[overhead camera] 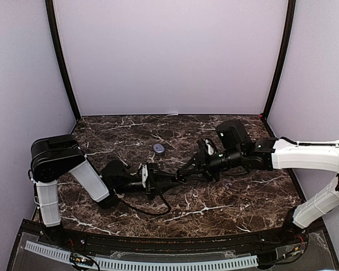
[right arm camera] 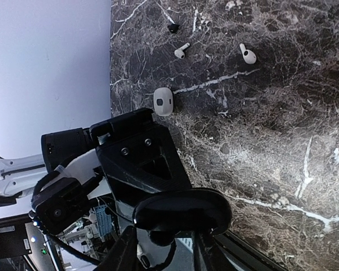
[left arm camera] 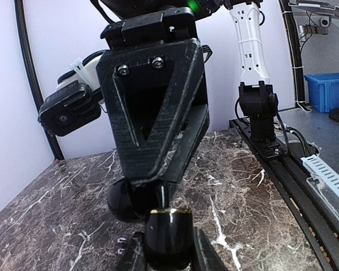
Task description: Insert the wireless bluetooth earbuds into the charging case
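You have two hands at work and one glossy black case [left arm camera: 167, 228] with a gold rim. Your left hand [left arm camera: 168, 257] is pinching that case low between its fingers. Your right hand [right arm camera: 165, 254] has its fingers parted a little; you cannot tell whether they touch the case.

Count three loose earbuds on the table [right arm camera: 282, 141]. There is one white earbud [right arm camera: 182, 51] with a short stem, a second white earbud [right arm camera: 247, 53] with a rounder head, and one tiny dark earbud [right arm camera: 171, 27]. All three lie well apart from the case. One pale oval pod [right arm camera: 163, 101] lies just beside your left hand's body.

Only the right wrist view shows you the earbuds. The top view gives you both arms meeting mid-table and one pale round spot [overhead camera: 159, 148]. The gold rim shows only in the left wrist view.
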Controlling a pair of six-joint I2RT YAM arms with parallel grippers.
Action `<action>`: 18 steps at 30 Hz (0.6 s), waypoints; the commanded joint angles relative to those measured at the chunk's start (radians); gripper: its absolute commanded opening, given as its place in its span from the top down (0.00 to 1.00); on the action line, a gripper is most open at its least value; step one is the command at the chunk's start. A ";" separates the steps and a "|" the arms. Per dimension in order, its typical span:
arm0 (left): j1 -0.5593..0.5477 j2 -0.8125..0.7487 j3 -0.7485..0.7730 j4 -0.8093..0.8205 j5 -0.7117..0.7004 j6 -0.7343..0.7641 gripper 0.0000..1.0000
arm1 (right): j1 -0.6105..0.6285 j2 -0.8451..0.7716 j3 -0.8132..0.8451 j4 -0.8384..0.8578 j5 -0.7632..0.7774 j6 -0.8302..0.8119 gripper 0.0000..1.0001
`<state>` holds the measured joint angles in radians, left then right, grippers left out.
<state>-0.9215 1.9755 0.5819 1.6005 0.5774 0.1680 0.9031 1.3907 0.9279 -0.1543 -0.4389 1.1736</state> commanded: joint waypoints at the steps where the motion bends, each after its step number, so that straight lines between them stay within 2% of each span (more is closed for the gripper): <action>1: -0.013 -0.031 -0.003 0.233 0.020 -0.017 0.85 | 0.001 -0.061 0.005 0.000 0.048 -0.082 0.66; 4: -0.009 -0.035 -0.011 0.233 0.047 -0.030 0.85 | 0.000 -0.096 -0.012 0.013 0.027 -0.179 0.62; 6: 0.005 -0.038 -0.009 0.234 0.112 -0.064 0.86 | 0.000 -0.128 -0.037 0.047 0.000 -0.262 0.61; 9: 0.039 -0.043 0.008 0.234 0.276 -0.168 0.88 | 0.000 -0.189 -0.076 0.059 0.006 -0.436 0.60; 13: 0.084 -0.051 0.053 0.234 0.522 -0.333 0.88 | 0.000 -0.277 -0.136 0.051 0.116 -0.725 0.59; 18: 0.094 -0.067 0.095 0.233 0.671 -0.461 0.90 | 0.002 -0.402 -0.282 0.227 0.116 -1.035 0.59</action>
<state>-0.8307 1.9656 0.6365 1.6073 1.0439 -0.1383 0.9035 1.0672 0.7406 -0.0845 -0.3515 0.4728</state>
